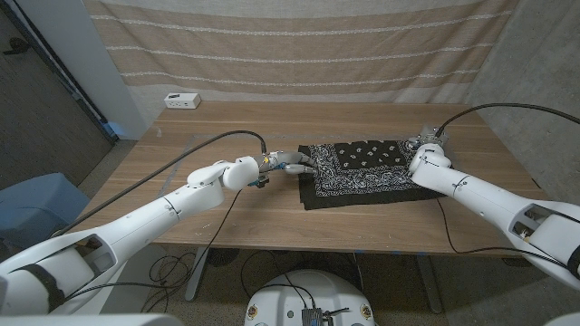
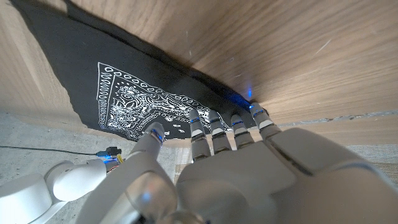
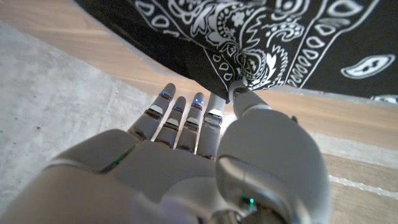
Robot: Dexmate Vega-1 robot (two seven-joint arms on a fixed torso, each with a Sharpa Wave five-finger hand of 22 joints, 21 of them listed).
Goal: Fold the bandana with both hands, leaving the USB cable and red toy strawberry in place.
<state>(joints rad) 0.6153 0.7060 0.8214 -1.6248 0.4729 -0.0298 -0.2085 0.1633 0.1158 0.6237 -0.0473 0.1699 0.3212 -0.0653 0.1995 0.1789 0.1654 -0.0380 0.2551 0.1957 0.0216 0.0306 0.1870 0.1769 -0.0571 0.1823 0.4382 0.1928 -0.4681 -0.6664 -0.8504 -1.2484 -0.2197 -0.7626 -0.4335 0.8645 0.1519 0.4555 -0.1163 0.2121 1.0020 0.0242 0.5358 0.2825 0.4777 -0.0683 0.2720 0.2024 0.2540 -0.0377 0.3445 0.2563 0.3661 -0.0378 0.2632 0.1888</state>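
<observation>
The black bandana [image 1: 362, 170] with its white paisley print lies spread on the wooden table [image 1: 227, 122], right of the middle. My left hand [image 1: 285, 165] reaches its left edge. Its thumb tip [image 2: 154, 130] lies on the printed cloth [image 2: 124, 93], and its fingertips [image 2: 249, 115] touch the dark hem. My right hand [image 1: 424, 154] is at the bandana's right edge. There its thumb tip [image 3: 239, 93] meets bunched cloth [image 3: 261, 43], and its fingers [image 3: 186, 109] stretch out beside the hem. I cannot tell whether that is a pinch.
A small white box [image 1: 182, 100] stands at the table's back left edge. Black cables run along both arms, over the table's left half [image 1: 217, 138] and past its right end [image 1: 507, 107]. A striped curtain [image 1: 299, 45] hangs behind.
</observation>
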